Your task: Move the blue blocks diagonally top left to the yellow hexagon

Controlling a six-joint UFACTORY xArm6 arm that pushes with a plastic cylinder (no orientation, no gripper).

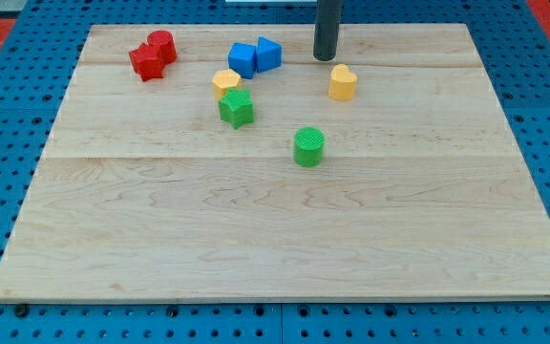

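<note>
Two blue blocks sit side by side near the view's top: a blue block (243, 59) on the left and a blue triangular block (268, 53) touching it on the right. The yellow hexagon (225, 82) lies just below and left of them, close to the left blue block. My tip (326, 57) is at the end of the dark rod, to the right of the blue blocks, apart from them, and just above and left of a yellow heart block (343, 82).
A green star block (237, 108) touches the yellow hexagon from below. A green cylinder (308, 146) stands near the middle. A red star block (146, 62) and a red cylinder (162, 45) sit together at the top left. The wooden board (285, 239) lies on a blue pegboard.
</note>
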